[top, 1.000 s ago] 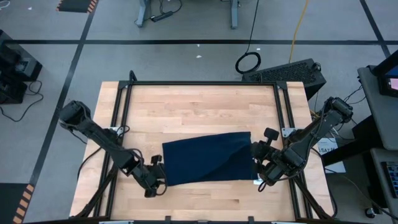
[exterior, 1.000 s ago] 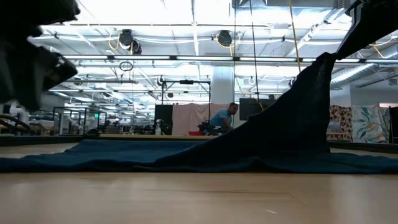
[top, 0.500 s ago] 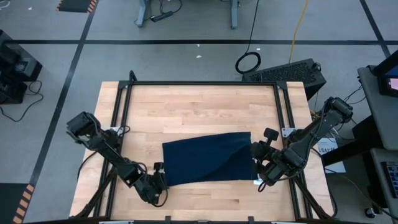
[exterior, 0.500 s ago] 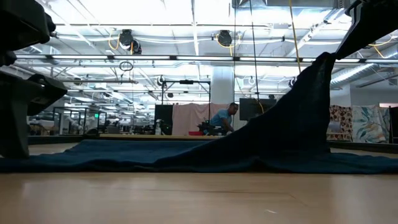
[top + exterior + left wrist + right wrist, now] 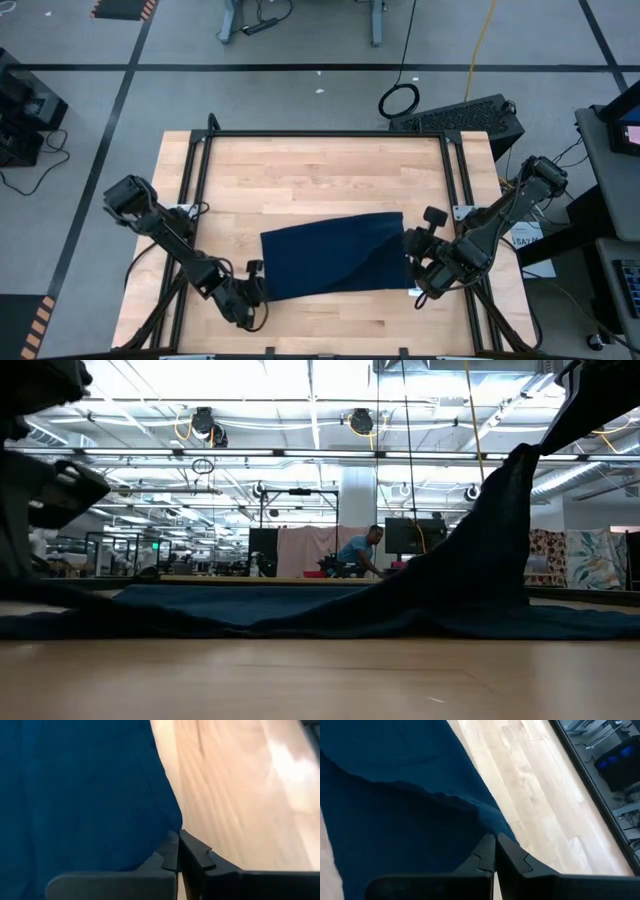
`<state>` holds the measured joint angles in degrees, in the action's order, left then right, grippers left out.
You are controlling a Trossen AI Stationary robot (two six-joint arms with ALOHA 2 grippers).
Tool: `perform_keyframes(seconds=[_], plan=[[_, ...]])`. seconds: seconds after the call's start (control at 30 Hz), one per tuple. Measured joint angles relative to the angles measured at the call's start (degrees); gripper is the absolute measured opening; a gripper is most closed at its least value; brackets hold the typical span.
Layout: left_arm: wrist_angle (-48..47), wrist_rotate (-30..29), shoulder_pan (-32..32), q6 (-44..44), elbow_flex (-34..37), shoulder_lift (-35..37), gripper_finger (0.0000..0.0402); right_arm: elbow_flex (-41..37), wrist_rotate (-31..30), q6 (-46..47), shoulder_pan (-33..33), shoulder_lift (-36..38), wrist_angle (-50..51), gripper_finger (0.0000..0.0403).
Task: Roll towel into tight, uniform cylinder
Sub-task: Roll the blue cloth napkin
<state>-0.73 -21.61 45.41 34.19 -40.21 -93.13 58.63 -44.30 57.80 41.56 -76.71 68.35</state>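
Observation:
The dark navy towel lies spread on the wooden table, left of my right arm and right of my left arm. My left gripper is shut at the towel's near left corner. My right gripper is shut on the towel's right edge, which stands raised above the table in the low view. A diagonal fold runs across the towel's right half. The rest of the towel rests flat on the table. The white tag shows at the towel's near right corner. My left gripper pinches the towel's near left corner between its two shut fingers, coming in low from the table's left side. That corner is still down at the table; the cloth beyond it lies flat. My right gripper pinches the towel's right edge between its two shut fingers, coming from the table's right side. The held part is lifted well above the table, and the cloth slopes down from it onto the flat part.
A black metal frame borders the wooden table. Bare wood lies beyond the towel toward the far edge and in a strip along the near edge. A person sits far off in the room behind.
My left gripper has come down at the towel's near left corner. My right gripper has kept still with the right edge raised.

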Motion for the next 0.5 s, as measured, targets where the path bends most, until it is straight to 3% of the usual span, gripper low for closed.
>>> perform_keyframes(seconds=[0.5], plan=[[-7.5,5.8,0.5,1.9,0.0,3.3,0.0003,0.0,4.2,-0.2,0.0,0.0,-2.0,0.0]])
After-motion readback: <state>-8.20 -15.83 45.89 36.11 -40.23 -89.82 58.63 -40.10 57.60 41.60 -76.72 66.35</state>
